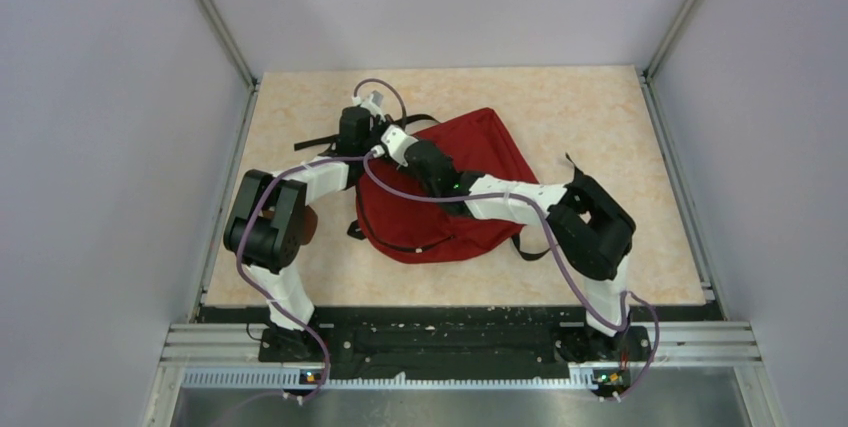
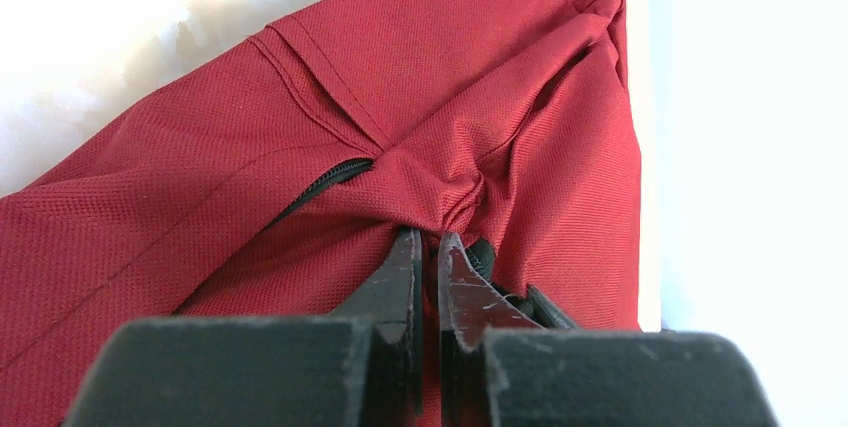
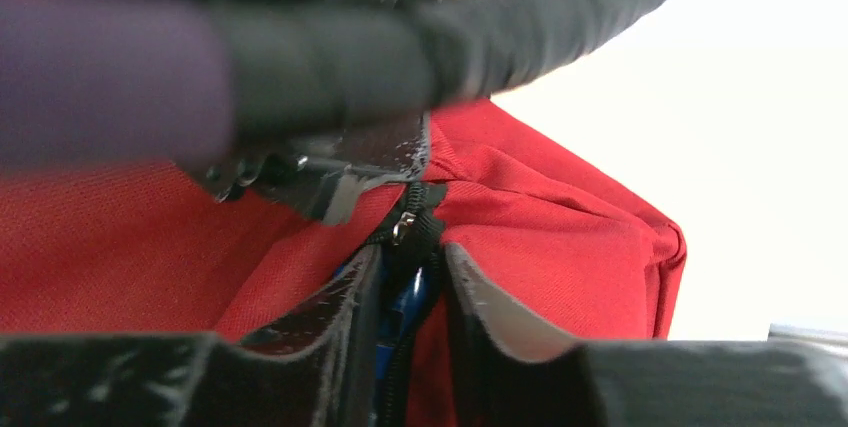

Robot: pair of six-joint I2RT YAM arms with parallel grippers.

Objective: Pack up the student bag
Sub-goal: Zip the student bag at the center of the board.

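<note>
The red student bag [image 1: 480,162] lies flat in the middle of the table. My left gripper [image 1: 368,147] is at its upper-left corner, and the left wrist view shows it [image 2: 428,239] shut on a bunched fold of red fabric [image 2: 450,97] beside the black zipper [image 2: 320,182]. My right gripper [image 1: 388,154] meets it at the same corner. In the right wrist view it [image 3: 412,259] is still closing, slightly open, around the black zipper just below the pull [image 3: 403,227]. Something blue [image 3: 408,302] shows inside the slit between the red panels [image 3: 560,237].
A small brown pouch [image 1: 308,222] lies at the table's left, half hidden behind my left arm. Black straps [image 1: 315,142] trail left of the bag. A purple cable [image 3: 100,77] and my left gripper's body [image 3: 330,172] cross the top of the right wrist view.
</note>
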